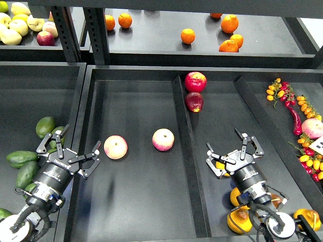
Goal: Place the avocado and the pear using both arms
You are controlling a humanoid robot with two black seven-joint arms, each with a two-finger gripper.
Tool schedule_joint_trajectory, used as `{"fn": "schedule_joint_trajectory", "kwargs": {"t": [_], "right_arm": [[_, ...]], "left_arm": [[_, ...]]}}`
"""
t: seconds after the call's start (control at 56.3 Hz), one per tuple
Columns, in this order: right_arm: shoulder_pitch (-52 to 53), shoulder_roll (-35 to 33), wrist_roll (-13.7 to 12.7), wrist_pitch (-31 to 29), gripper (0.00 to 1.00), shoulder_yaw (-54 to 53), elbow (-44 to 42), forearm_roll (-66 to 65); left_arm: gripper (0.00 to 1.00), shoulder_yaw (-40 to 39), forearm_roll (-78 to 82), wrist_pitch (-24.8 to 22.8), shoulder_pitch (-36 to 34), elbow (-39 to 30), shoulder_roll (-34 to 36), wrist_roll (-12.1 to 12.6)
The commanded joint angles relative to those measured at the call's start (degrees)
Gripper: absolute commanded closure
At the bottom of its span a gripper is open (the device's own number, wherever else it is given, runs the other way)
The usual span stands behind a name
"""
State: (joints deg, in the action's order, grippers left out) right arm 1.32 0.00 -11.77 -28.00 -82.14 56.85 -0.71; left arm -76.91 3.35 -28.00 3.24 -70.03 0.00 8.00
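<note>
Several dark green avocados lie in the left bin: one [44,126] at the back, one [21,159] and one [26,174] nearer me. My left gripper [70,151] is open and empty, over the wall between the left bin and the middle tray, just right of the avocados. Yellow-orange pears [237,221] lie in the right compartment. One pear [221,166] is partly hidden under my right gripper [233,154], which is open and empty just above it.
Two pink-yellow apples [115,146] [163,139] lie in the middle tray [136,201]. Two red apples [195,81] sit at the back beside the divider [184,151]. Oranges [187,35] are on the upper shelf. Chillies and small tomatoes [303,106] fill the far right bin.
</note>
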Motion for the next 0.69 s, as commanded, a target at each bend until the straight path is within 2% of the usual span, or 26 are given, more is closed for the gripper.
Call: {"fn": "schedule_joint_trajectory", "kwargs": {"t": [0.0, 0.675], "right_arm": [[0.0, 0.0, -0.09, 0.0, 0.0, -0.03, -0.07, 0.0], [0.0, 0.0, -0.01, 0.0, 0.0, 0.05, 0.1, 0.18]], "left_arm": [[0.0, 0.09, -0.01, 0.0, 0.01, 0.07, 0.0, -0.09], [0.0, 0.62, 0.7, 0.0, -0.08, -0.11, 0.0, -0.09]]}}
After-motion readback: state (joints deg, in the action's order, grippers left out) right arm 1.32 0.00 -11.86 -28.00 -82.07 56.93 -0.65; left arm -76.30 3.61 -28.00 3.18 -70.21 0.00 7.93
